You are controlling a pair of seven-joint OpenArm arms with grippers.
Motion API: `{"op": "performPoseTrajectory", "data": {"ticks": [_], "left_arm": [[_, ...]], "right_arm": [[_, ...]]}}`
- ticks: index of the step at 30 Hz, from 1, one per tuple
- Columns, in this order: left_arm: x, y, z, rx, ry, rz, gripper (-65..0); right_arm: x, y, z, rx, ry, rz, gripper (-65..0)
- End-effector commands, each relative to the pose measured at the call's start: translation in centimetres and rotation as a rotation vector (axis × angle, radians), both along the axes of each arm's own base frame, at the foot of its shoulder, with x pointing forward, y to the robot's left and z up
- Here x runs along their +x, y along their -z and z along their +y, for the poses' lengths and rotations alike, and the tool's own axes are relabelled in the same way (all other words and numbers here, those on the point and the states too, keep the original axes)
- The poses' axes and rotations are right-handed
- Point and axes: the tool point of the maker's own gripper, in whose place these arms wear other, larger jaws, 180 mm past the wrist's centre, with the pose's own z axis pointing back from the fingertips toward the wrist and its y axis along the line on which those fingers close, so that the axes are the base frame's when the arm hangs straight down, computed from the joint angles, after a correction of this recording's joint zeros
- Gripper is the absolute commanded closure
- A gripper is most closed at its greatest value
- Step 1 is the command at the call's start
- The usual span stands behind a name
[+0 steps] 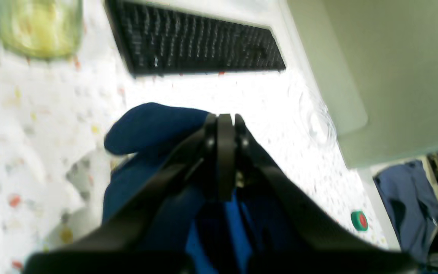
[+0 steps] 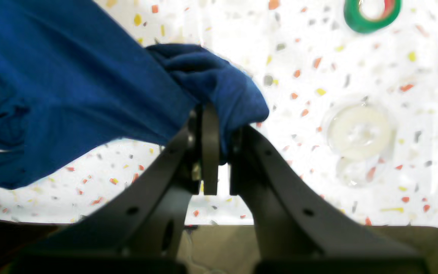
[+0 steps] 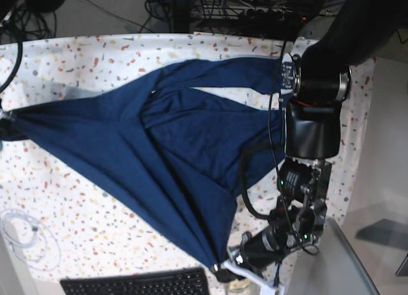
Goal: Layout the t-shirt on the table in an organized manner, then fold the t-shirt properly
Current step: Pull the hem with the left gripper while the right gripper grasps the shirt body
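Note:
The dark navy t-shirt [image 3: 159, 142] is stretched taut over the speckled white table [image 3: 76, 59], pulled between two corners. My left gripper [image 3: 218, 268] is shut on one corner near the table's front edge; the left wrist view shows its fingers pinching a bunch of navy fabric [image 1: 154, 125] at the gripper [image 1: 225, 121]. My right gripper [image 2: 216, 118] is shut on a bunched edge of the shirt [image 2: 211, 80], held well above the table [image 2: 356, 68]. In the base view that gripper [image 3: 4, 124] is barely visible at the far left edge.
A black keyboard [image 3: 137, 283] lies at the front edge, close to my left gripper, and also shows in the left wrist view [image 1: 203, 42]. A coiled white cable [image 3: 19, 234] lies front left. A green tape roll [image 2: 371, 15] and a clear round lid [image 2: 357, 131] sit near my right gripper.

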Motion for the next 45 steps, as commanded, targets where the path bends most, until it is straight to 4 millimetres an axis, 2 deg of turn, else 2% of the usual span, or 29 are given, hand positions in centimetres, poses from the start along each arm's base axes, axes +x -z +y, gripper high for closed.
{"op": "performPoseTrajectory", "data": {"ticks": [1, 3, 5, 7, 10, 12, 13, 16, 18, 19, 20, 23, 26, 30, 36, 43, 45], "left_arm": [[1.5, -4.0, -0.3, -0.027, 0.000, -0.097, 0.0], [1.6, -4.3, -0.3, -0.024, 0.001, -0.101, 0.0], [1.4, -3.7, -0.2, -0.022, 0.000, -0.089, 0.0], [0.4, -1.6, -0.2, -0.023, -0.003, -0.052, 0.0], [-0.6, 0.4, 0.3, -0.036, -0.033, -0.043, 0.0], [-1.8, 2.0, 0.5, -0.035, -0.040, -0.022, 0.0], [-2.4, 2.7, 1.0, -0.026, -0.044, -0.016, 0.0], [-4.6, 4.1, 2.3, 0.000, -0.054, -0.010, 0.0], [-5.6, 4.1, 2.7, 0.004, -0.060, -0.022, 0.0], [-5.9, 4.1, 3.2, 0.018, -0.061, -0.030, 0.0], [-6.1, 4.1, 3.3, 0.027, -0.057, -0.033, 0.0], [-6.2, 3.8, 3.3, 0.029, -0.056, -0.040, 0.0], [-6.3, 3.9, 3.2, 0.030, -0.053, -0.040, 0.0], [-6.3, 4.0, 3.3, 0.032, -0.053, -0.036, 0.0], [-6.9, 4.8, 3.5, 0.030, -0.060, -0.019, 0.0], [-6.7, 4.7, 3.6, 0.029, -0.064, -0.021, 0.0], [-6.6, 4.7, 3.8, 0.028, -0.068, -0.018, 0.0]], "right_arm": [[1.0, -1.1, -1.1, -0.015, 0.024, -0.036, 0.0], [1.8, -0.2, -1.8, 0.032, 0.070, -0.031, 0.0], [2.3, 1.8, -2.2, 0.098, 0.113, -0.016, 0.0], [3.0, 3.5, -3.2, 0.130, 0.144, -0.004, 0.0], [3.8, 6.3, -2.8, 0.144, 0.113, 0.054, -0.2], [3.3, 7.4, -2.2, 0.146, 0.086, 0.104, -1.5], [2.5, 7.9, -2.0, 0.144, 0.075, 0.132, -5.1], [0.8, 7.3, -0.8, 0.101, 0.017, 0.134, -24.8], [-0.3, 6.1, 1.2, 0.057, -0.051, 0.097, -38.3], [-0.8, 5.1, 2.7, 0.033, -0.099, 0.074, -41.7], [-1.2, 4.3, 4.5, 0.013, -0.164, 0.053, -42.0], [-2.4, 2.2, 12.3, -0.013, -0.453, 0.001, -41.0], [-4.1, 2.6, 19.8, 0.053, -0.689, 0.010, -41.0], [-5.6, 3.2, 26.6, 0.121, -0.923, 0.029, -41.1], [-7.1, 2.4, 34.3, 0.188, -1.173, -0.003, -41.7], [-8.2, 6.5, 39.1, 0.251, -1.263, 0.145, -41.9], [-8.6, 7.1, 40.7, 0.267, -1.296, 0.154, -41.9]]}}
